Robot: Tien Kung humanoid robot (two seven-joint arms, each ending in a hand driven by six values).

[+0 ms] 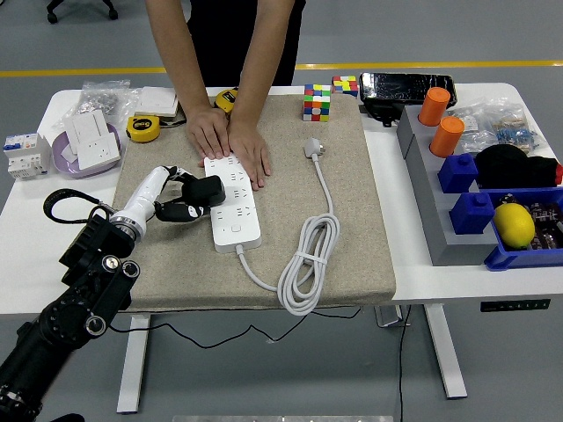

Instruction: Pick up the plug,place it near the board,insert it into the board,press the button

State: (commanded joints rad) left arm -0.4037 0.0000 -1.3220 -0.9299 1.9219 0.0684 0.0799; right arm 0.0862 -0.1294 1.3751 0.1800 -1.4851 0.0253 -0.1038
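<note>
You see left robot hand gripping plug at board left edge (person's hands pinning board's far end).

The far end of the power strip is covered by the person's two hands, so its sockets there cannot be seen. The person is cut off above the forearms by the top edge. The underside of the black plug is hidden by the left hand, and whether its pins touch the strip cannot be told. The left arm is cropped at the lower left corner. What lies in the blue bins at the right edge is possibly small hardware, too small to tell
</note>
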